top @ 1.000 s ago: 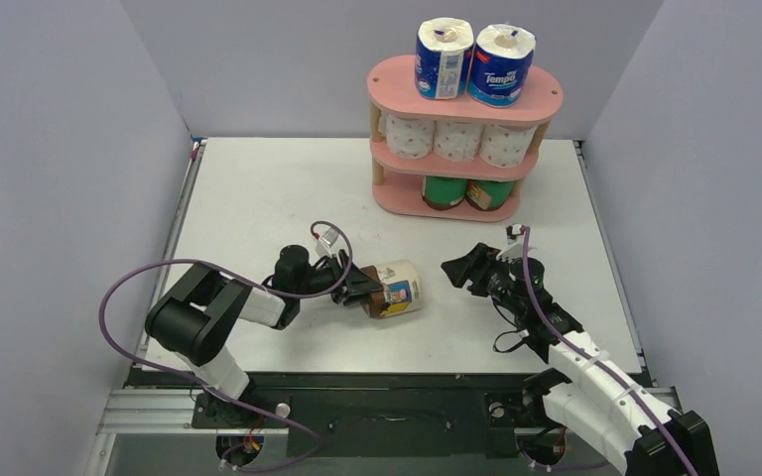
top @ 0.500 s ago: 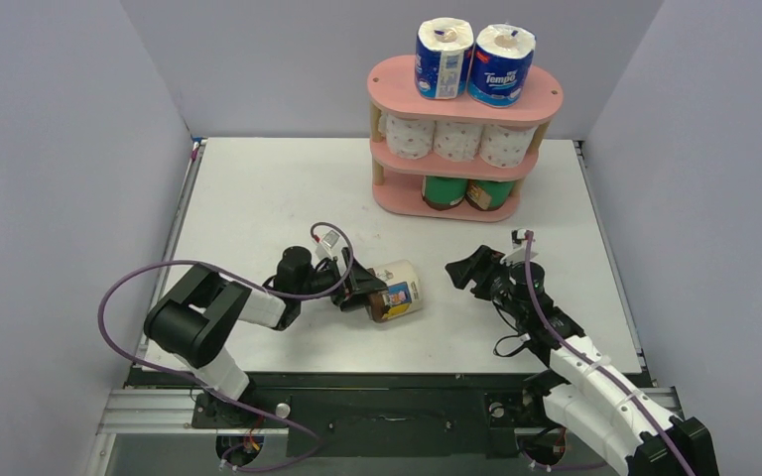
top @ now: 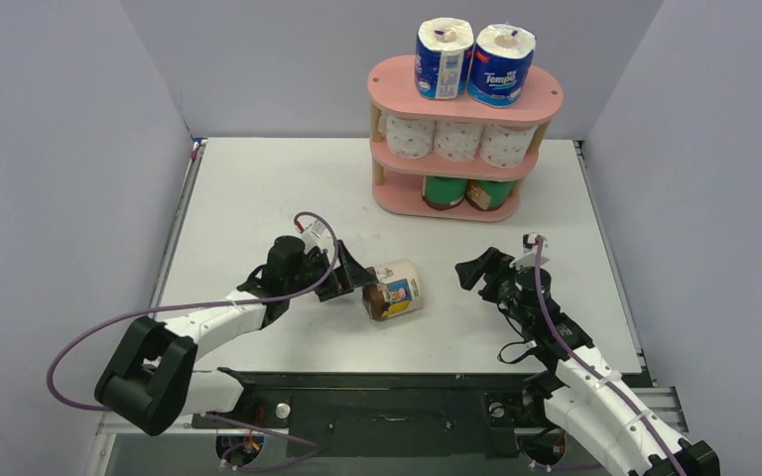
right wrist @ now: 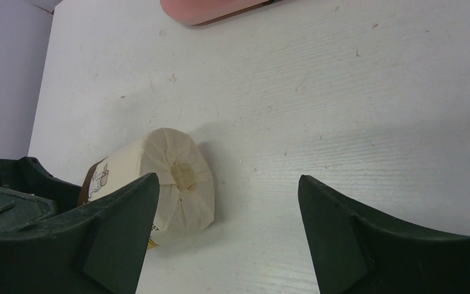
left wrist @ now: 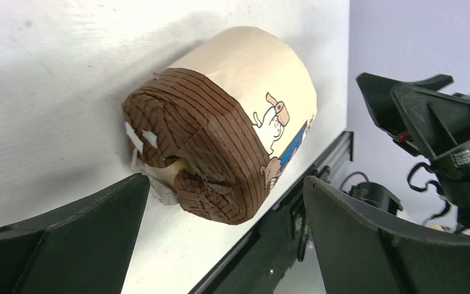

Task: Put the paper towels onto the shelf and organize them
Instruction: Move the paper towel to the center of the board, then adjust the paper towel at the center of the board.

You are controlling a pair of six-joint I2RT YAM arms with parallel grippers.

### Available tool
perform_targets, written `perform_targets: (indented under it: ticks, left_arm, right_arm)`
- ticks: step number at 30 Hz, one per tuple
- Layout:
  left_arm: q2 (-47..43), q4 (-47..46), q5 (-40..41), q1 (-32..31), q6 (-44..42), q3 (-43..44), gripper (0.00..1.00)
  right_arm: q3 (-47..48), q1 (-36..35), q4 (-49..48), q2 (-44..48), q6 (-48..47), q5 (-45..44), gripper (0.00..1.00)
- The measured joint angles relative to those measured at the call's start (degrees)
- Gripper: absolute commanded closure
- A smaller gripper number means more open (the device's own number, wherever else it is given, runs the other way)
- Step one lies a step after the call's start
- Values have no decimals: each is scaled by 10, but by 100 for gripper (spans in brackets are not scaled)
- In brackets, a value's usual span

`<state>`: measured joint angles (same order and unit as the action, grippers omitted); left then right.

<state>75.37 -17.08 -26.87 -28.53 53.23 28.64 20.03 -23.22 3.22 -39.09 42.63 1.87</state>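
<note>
— Where does everything sit?

— Your table (top: 258, 198) carries the pink shelf (top: 393, 83) at its far side. Two blue-white rolls (top: 444, 58) stand on the top board, three pink-dotted white rolls (top: 456, 140) fill the middle, and two green-wrapped rolls (top: 444, 190) are on the bottom.

— And my grippers?

— Your left gripper (top: 354, 279) is spread wide and holds nothing. Its fingers flank the brown end of the cream-wrapped roll (top: 393, 289) without touching it. Your right gripper (top: 474, 268) is also parted and empty, facing the roll's cream end from near by. That roll lies on its side on the table between both grippers, well apart from the shelf.
</note>
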Motion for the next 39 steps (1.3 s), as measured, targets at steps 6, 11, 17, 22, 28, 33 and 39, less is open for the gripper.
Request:
perform_targets:
  ticks: [6,11,17,22,28,33,39]
  left_arm:
    - [-75,114,79,0,-43,12,3]
    - [-118,186,148,0,-63,14,3]
    - [-188,256,263,-1,-69,13,3]
    - [-281,254,333,-6,-59,-16,3]
    - [-302,201,275,-7,-54,-49,3]
    - [-251,150,186,-7,-54,-50,3]
    - [-235,126,139,-8,-53,-62,0]
  right_arm:
    - [9,0,21,42,-1,-27,23]
    - [22,0,28,61,-1,-41,27]
    - [11,0,9,79,-2,-56,28]
    - [-13,0,-16,75,3,-51,30]
    - [-35,1,-115,3,19,43,31]
    - [-62,0,-204,-77,48,111,33]
    - [-64,-12,-307,-173,73,144,35]
